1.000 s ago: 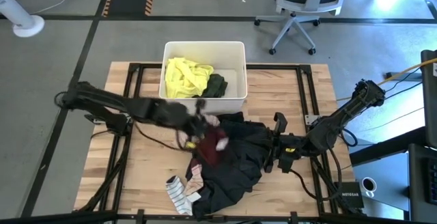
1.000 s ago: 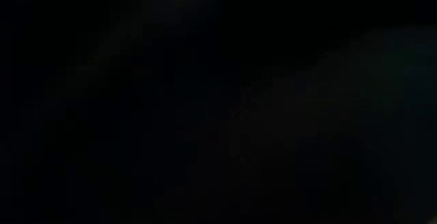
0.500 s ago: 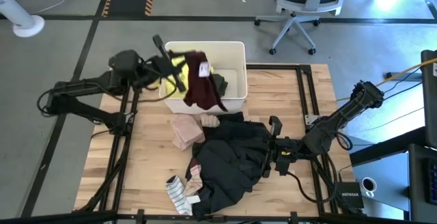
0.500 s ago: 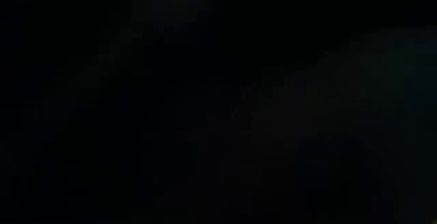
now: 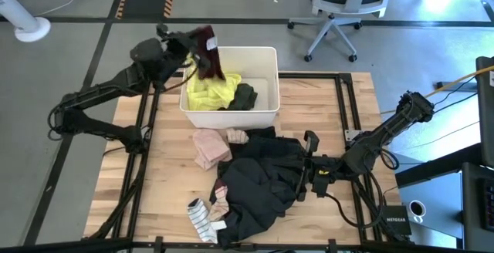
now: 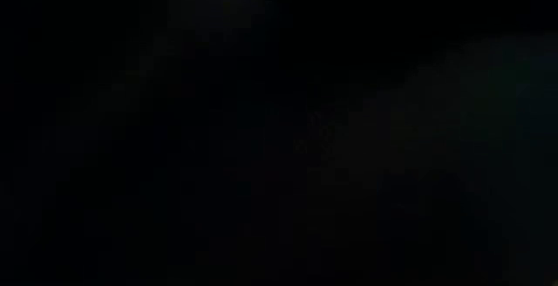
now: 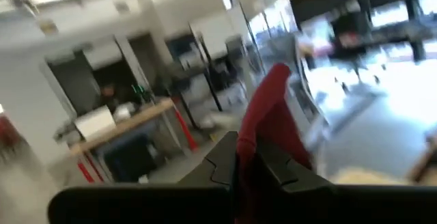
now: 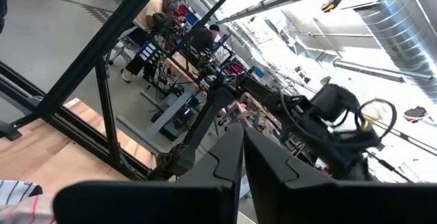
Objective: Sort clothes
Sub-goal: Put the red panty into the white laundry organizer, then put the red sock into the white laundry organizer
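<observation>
My left gripper (image 5: 194,43) is raised over the far left corner of the white bin (image 5: 266,113), shut on a maroon garment (image 5: 210,57). The bin holds a neon yellow garment (image 5: 208,91) and a dark green one (image 5: 245,96). A pale pink piece (image 5: 209,146), a large black garment (image 5: 266,180) and a striped sock (image 5: 202,217) lie flat on the table. My right gripper (image 5: 307,163) is shut, high above the black garment's right edge. The low view is dark. My left gripper pinches a bunched part of the maroon garment (image 7: 247,157) between its two fingers. The garment is lifted clear of the table, and its free end (image 5: 214,71) hangs over the bin's far left corner. My right gripper is high above the black garment and does not touch it.
The black frame rails (image 5: 346,106) run along the wooden table's edges. An office chair (image 5: 336,6) stands on the floor beyond the far edge. Bare wood (image 5: 166,183) lies to the left of the clothes pile.
My left gripper has risen from the middle of the pile and swung toward the far left, carrying the maroon garment up over the bin's far left corner. The garment is lifted clear of the pile, and the pale pink piece beneath it now shows.
</observation>
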Robot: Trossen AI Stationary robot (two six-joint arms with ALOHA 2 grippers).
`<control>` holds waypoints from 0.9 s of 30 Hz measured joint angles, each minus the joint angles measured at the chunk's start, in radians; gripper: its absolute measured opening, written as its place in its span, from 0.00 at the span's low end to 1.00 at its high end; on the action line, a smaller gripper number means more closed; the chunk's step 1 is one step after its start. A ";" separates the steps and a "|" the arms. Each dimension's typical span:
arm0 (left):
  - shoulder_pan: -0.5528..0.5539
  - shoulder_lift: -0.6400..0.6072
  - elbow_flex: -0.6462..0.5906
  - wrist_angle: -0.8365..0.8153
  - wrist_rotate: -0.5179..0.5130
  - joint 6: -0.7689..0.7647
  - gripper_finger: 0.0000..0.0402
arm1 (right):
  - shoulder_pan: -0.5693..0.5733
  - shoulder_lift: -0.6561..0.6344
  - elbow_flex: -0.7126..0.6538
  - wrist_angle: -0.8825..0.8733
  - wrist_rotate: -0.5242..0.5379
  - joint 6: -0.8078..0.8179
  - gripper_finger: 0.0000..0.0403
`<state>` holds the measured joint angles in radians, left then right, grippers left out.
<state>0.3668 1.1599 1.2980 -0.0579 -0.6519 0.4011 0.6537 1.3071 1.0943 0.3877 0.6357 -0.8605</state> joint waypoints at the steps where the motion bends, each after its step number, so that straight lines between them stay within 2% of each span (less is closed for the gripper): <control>1: 0.004 0.004 0.000 -0.042 0.013 -0.007 0.04 | 0.000 0.000 0.000 0.000 0.000 0.000 0.08; 7: 0.016 0.060 0.000 -0.159 0.029 -0.072 0.14 | 0.000 0.000 0.000 -0.001 0.000 0.000 0.08; 11: 0.015 0.096 0.000 -0.255 0.121 -0.175 0.27 | 0.000 0.000 0.000 -0.001 0.000 0.000 0.08; 14: 0.014 0.114 0.000 -0.389 0.138 -0.239 0.37 | 0.000 0.000 0.000 -0.004 0.000 0.000 0.08; 18: 0.016 0.114 0.019 -0.660 0.136 -0.295 0.47 | 0.000 0.000 0.000 -0.009 0.000 0.000 0.08; 23: -0.004 0.112 0.135 -0.981 0.143 -0.402 0.51 | 0.000 0.000 0.000 -0.007 0.000 -0.005 0.08; 27: -0.058 0.081 0.184 -1.026 0.194 -0.449 0.52 | 0.000 0.000 0.001 0.001 0.000 -0.012 0.08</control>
<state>0.3091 1.2405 1.4823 -1.0837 -0.4578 -0.0478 0.6533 1.3071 1.0950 0.3883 0.6357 -0.8723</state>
